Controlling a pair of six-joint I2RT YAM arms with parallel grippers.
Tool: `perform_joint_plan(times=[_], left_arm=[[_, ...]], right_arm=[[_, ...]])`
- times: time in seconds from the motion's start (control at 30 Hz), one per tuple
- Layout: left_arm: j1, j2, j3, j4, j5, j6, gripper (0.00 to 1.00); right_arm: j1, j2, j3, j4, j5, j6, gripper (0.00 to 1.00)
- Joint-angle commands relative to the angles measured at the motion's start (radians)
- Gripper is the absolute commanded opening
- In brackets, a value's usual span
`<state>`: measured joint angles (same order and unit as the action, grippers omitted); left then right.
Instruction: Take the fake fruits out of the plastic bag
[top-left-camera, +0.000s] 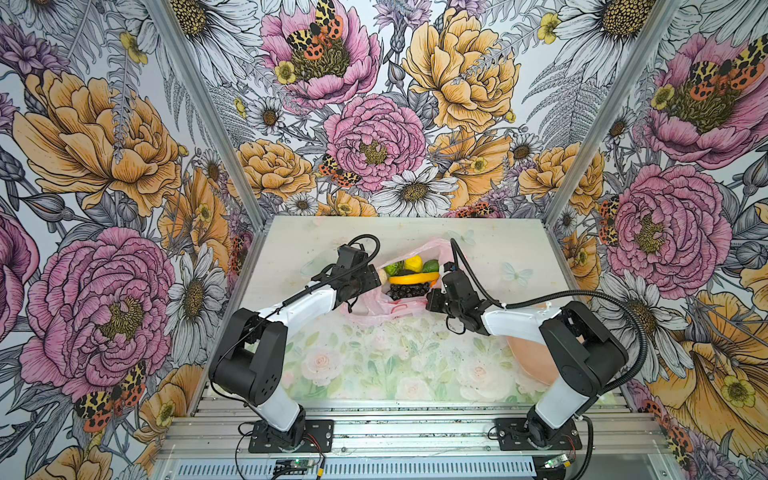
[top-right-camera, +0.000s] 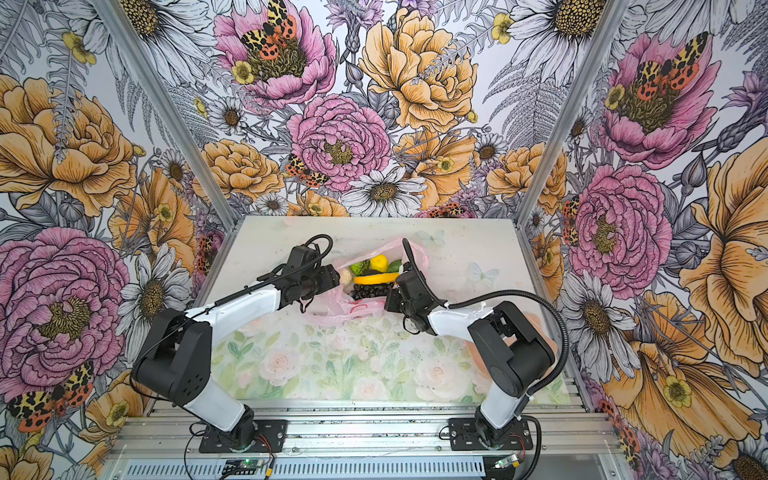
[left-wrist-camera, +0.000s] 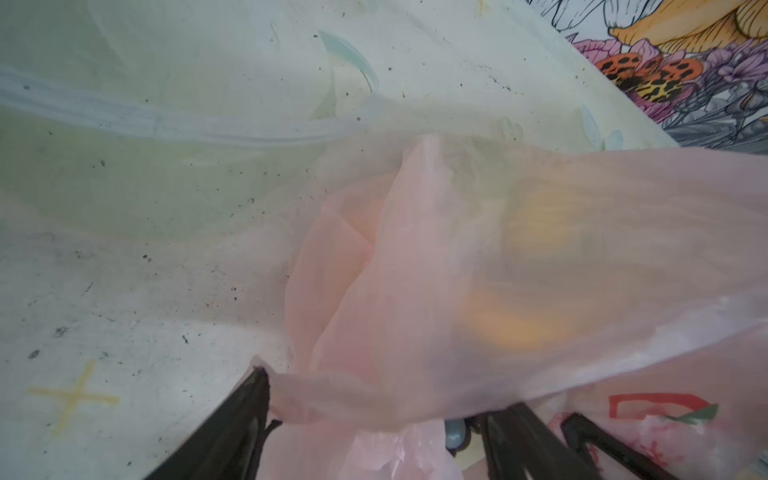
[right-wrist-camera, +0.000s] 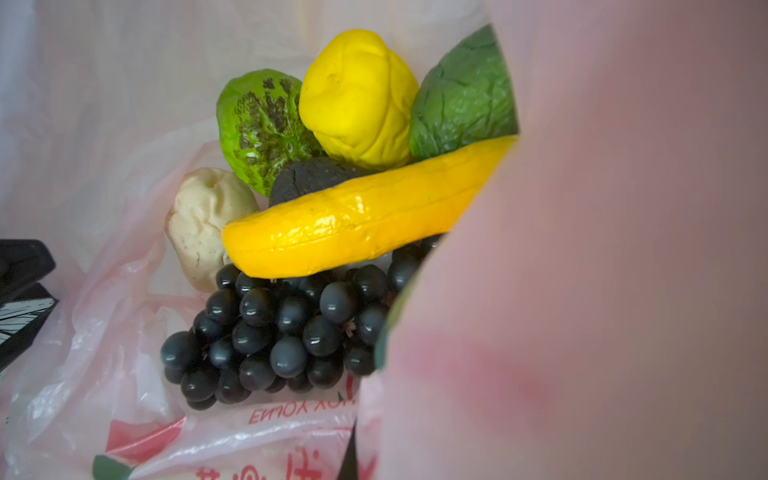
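Fake fruits (top-right-camera: 376, 277) lie between the two pincers; left pincer (left-wrist-camera: 378, 392) has its jaws wide apart, pink film draped loosely across its fingers; right pincer (top-left-camera: 448, 270) is closed at the plastic bag's (top-left-camera: 388, 305) right edge, what it pinches hidden; the bag sits mid-frame on the counter (top-left-camera: 374, 357) in both top views, mouth open; inside, banana (top-left-camera: 413, 277) crosses grapes (top-left-camera: 409, 290), lemon (top-left-camera: 413, 262) higher in frame.

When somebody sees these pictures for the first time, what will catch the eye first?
Probably the bright fake fruits in the open pink plastic bag at the table's middle: a yellow banana beside a dark grape bunch, with a lemon behind. The huge floral wallpaper around the table competes.
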<state>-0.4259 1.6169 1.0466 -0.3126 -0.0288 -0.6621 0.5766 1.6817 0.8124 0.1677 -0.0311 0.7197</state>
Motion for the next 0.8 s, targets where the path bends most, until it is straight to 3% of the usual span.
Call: perform_joint_plan(times=[0.0, 0.17, 0.33, 0.4, 0.6, 0.77], left_arm=[[-0.008, 0.033, 0.054, -0.056, -0.029, 0.062, 0.81], [0.002, 0.095, 0.074, -0.058, -0.050, 0.075, 0.77], [0.015, 0.139, 0.099, -0.044, 0.007, 0.081, 0.60], [0.019, 0.140, 0.097, -0.030, 0.020, 0.088, 0.51], [0.109, 0.055, -0.049, 0.126, 0.128, 0.025, 0.10], [0.210, -0.043, -0.184, 0.284, 0.222, -0.029, 0.00]], right_arm=[[-0.005, -0.034, 0.000, 0.026, -0.015, -0.021, 0.00], [-0.014, -0.066, -0.021, 0.045, -0.033, -0.041, 0.00], [-0.048, -0.092, -0.059, 0.073, -0.060, -0.027, 0.00], [-0.067, -0.096, -0.068, 0.087, -0.076, -0.018, 0.00], [-0.160, -0.064, -0.081, 0.184, -0.163, 0.016, 0.00], [-0.257, 0.065, 0.030, 0.347, -0.330, 0.083, 0.00]])
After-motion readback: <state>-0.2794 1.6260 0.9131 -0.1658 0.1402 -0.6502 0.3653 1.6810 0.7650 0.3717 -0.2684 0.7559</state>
